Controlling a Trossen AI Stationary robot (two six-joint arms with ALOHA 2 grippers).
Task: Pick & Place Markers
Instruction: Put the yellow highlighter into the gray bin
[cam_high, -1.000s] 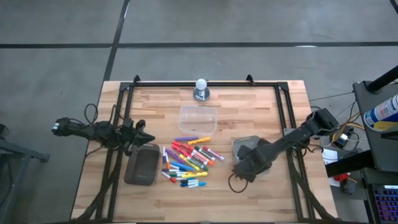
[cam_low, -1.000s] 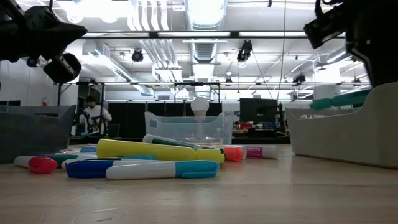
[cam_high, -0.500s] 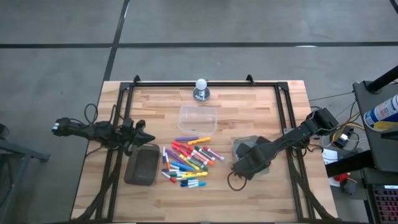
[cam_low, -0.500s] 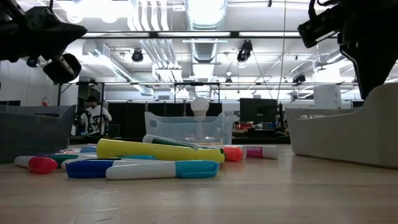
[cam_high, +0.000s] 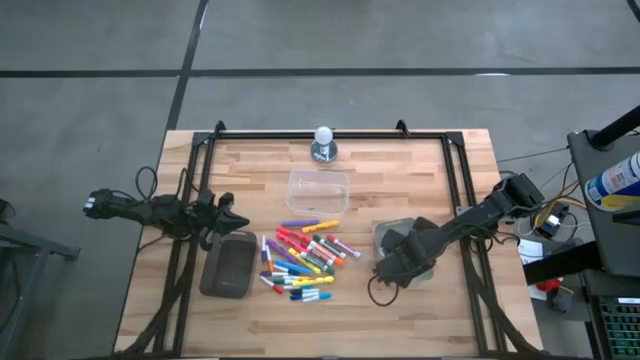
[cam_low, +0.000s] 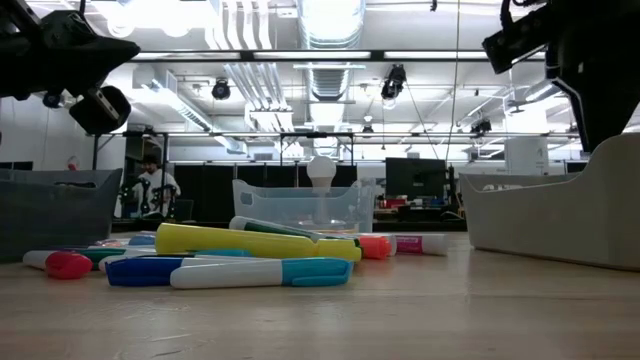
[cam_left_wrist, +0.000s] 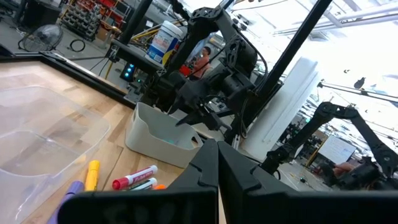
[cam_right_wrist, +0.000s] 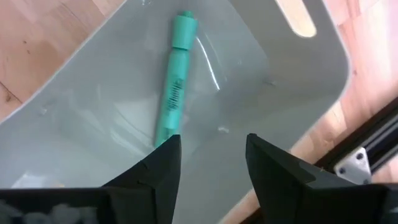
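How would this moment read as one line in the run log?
right gripper: jaws open over grey tub | teal marker: lying in tub, released | left gripper: shut, waiting | marker pile: on table

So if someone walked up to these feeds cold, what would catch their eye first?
Probably the bright pile of markers in mixed colours, mid-table between the dark tray and the grey bin. Next, the right hand hanging open over that bin, with a single green marker lying loose on the bin floor below it. The left hand waits shut near the table's left edge, by the tray.
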